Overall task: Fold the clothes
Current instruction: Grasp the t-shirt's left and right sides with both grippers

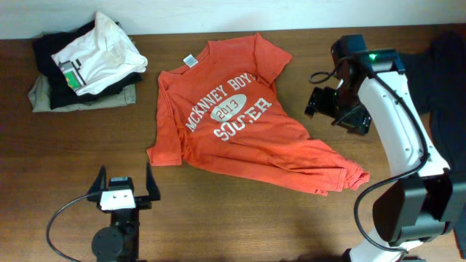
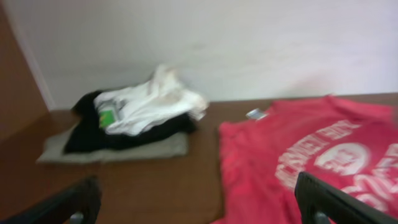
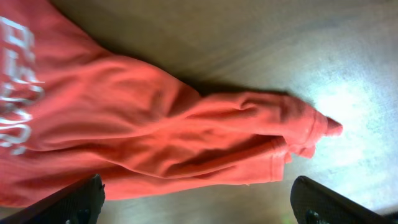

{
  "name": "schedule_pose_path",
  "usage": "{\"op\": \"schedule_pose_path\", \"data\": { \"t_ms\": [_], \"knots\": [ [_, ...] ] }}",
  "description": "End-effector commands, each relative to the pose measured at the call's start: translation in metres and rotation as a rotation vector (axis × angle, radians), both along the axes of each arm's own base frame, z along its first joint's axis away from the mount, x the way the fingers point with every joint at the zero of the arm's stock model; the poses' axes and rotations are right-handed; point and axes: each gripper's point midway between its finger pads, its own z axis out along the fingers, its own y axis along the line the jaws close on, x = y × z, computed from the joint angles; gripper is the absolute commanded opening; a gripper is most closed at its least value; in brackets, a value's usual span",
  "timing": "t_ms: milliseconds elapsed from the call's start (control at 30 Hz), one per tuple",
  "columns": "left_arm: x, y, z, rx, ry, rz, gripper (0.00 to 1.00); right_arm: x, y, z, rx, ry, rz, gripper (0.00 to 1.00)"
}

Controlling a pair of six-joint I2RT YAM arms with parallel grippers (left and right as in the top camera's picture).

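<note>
The red-orange T-shirt [image 1: 240, 127] lies crumpled on the table's middle, white soccer lettering up, neck tag at the far edge, its hem bunched at the right. It also shows in the left wrist view [image 2: 311, 155] and the right wrist view [image 3: 155, 137]. My left gripper [image 1: 124, 188] is open and empty near the front edge, left of the shirt's lower corner; its fingers frame the left wrist view [image 2: 199, 205]. My right gripper [image 1: 331, 105] is open and empty, raised just right of the shirt; in the right wrist view [image 3: 199, 202] it hovers above the bunched hem.
A pile of folded clothes [image 1: 84, 62], white shirt on top of dark and grey garments, sits at the far left; it also shows in the left wrist view [image 2: 130, 118]. A dark garment [image 1: 444, 69] lies at the far right. A wall stands behind the table.
</note>
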Motion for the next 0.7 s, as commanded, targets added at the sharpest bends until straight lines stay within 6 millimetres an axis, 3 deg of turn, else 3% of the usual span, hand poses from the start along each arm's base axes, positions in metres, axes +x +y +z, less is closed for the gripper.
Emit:
{"op": "schedule_pose_path", "data": {
  "t_ms": [0, 100, 167, 267, 367, 433, 533, 600, 667],
  "knots": [
    [-0.008, -0.036, 0.044, 0.027, -0.097, -0.208, 0.99, -0.03, -0.023, 0.012, -0.121, -0.057, -0.071, 0.99],
    [-0.01, -0.042, 0.081, 0.027, -0.09, -0.238, 0.99, -0.046, -0.015, 0.001, -0.061, -0.115, -0.07, 0.99],
    [0.01, -0.053, 0.104, 0.004, 0.029, -0.314, 0.99, -0.048, 0.001, -0.021, 0.036, -0.147, -0.06, 0.99],
    [0.052, -0.062, 0.104, -0.087, 0.398, -0.376, 0.99, -0.047, 0.009, -0.057, 0.083, -0.163, -0.054, 0.99],
    [0.081, -0.098, 0.106, -0.209, 0.566, -0.587, 0.99, -0.052, 0.008, -0.085, 0.083, -0.166, -0.054, 0.99],
    [0.099, -0.093, 0.067, -0.263, 0.72, -0.462, 0.99, -0.054, 0.008, -0.099, 0.087, -0.176, -0.069, 0.99],
    [0.099, -0.075, -0.011, -0.233, 0.992, -0.135, 0.99, -0.049, 0.008, -0.098, 0.089, -0.199, -0.068, 0.99],
    [0.098, -0.089, -0.046, -0.232, 1.11, -0.165, 0.99, -0.049, 0.007, -0.099, 0.08, -0.199, -0.069, 0.99],
    [0.091, -0.09, -0.081, -0.227, 1.235, -0.15, 0.99, -0.049, 0.006, -0.099, 0.077, -0.199, -0.07, 0.99]
  ]
}}
